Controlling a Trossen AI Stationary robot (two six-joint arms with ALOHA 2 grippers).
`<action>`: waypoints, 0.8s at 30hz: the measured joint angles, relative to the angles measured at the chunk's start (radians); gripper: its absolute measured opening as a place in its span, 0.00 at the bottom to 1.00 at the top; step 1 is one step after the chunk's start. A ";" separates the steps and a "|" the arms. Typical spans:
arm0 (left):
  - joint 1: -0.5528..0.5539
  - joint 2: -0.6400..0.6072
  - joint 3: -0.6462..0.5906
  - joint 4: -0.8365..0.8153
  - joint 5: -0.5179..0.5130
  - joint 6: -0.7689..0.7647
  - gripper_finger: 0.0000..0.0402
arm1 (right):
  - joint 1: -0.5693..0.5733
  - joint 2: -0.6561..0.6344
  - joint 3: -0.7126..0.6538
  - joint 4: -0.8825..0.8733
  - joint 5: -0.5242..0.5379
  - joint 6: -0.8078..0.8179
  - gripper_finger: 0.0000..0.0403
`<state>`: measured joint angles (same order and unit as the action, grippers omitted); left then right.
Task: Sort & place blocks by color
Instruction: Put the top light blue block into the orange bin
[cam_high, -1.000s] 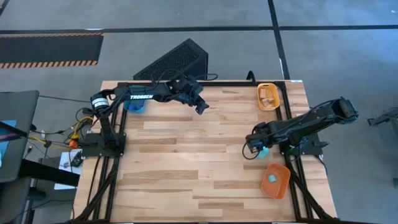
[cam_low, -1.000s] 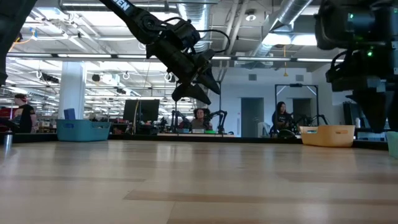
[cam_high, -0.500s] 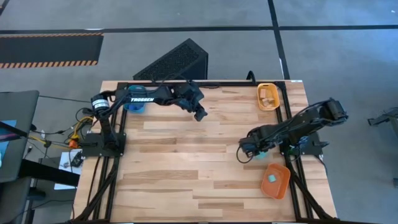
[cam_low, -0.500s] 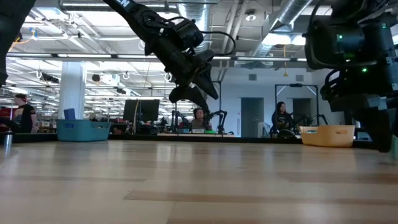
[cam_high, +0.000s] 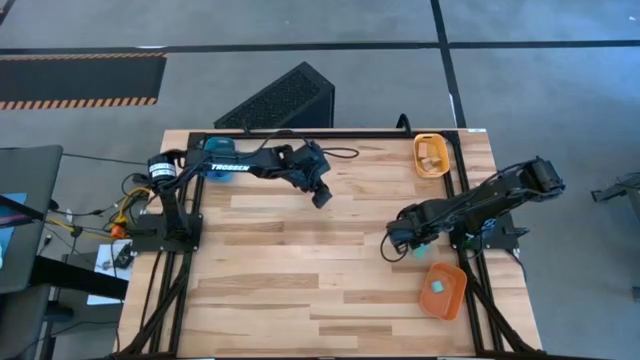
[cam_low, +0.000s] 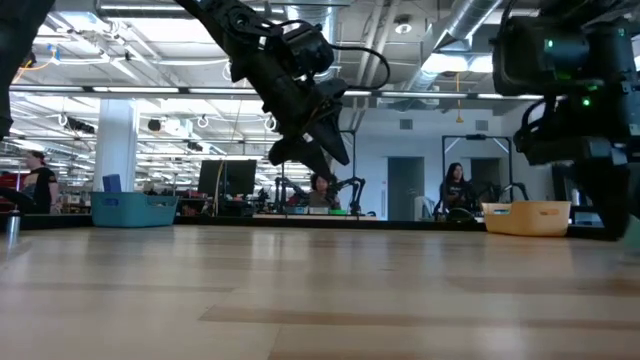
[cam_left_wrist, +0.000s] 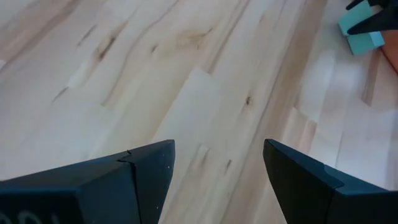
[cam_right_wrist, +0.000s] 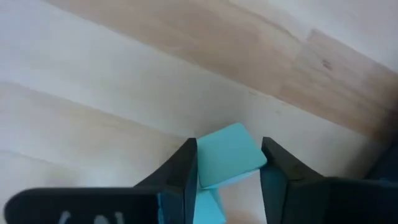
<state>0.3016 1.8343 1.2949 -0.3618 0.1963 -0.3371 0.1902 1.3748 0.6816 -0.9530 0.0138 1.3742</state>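
My right tool (cam_right_wrist: 227, 186) is down at the desk (cam_high: 300, 260) near its right edge, with a cyan cube (cam_right_wrist: 229, 155) between its two dark fingers (cam_right_wrist: 180, 177). The gap is narrow and the fingers sit against the cube's sides; I judge the grip to be just forming, the cube not yet lifted. A second bit of cyan shows beneath it, between the fingers, though I cannot tell whether it is another block or a lower face of the same one.

To do this step well I would squeeze squarely on two flat opposite faces. The cube lies slightly turned between my fingers, so a corner pinch might twist it out. Then I would raise it straight up before swinging away from the orange tray (cam_high: 450, 296), which lies just beside me and already holds one cyan block (cam_high: 437, 286).

My left tool (cam_left_wrist: 217, 168) hangs above the desk's far middle, fingers wide apart and empty.

The cube looks smooth, matte and sharp-edged, probably light and a little slippery. The desk is pale, jointed wooden planks with a faint sheen. The yellow-orange tray (cam_high: 418, 152) at the far right corner holds tan wooden pieces (cam_high: 432, 153); a blue tray (cam_high: 218, 171) sits at the far left.
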 joint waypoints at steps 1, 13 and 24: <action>-0.005 0.000 0.000 0.000 0.000 -0.003 0.57 | 0.001 -0.015 0.006 0.003 0.015 0.009 0.32; -0.057 -0.001 0.000 0.108 0.004 0.037 0.57 | -0.001 -0.246 0.121 0.101 0.297 0.007 0.33; -0.097 -0.002 0.000 0.365 0.093 0.122 0.57 | -0.010 -0.424 0.121 0.260 0.362 -0.063 0.34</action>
<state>0.2047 1.8320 1.2949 0.0027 0.2895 -0.2148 0.1802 0.9509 0.8028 -0.6926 0.3756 1.3109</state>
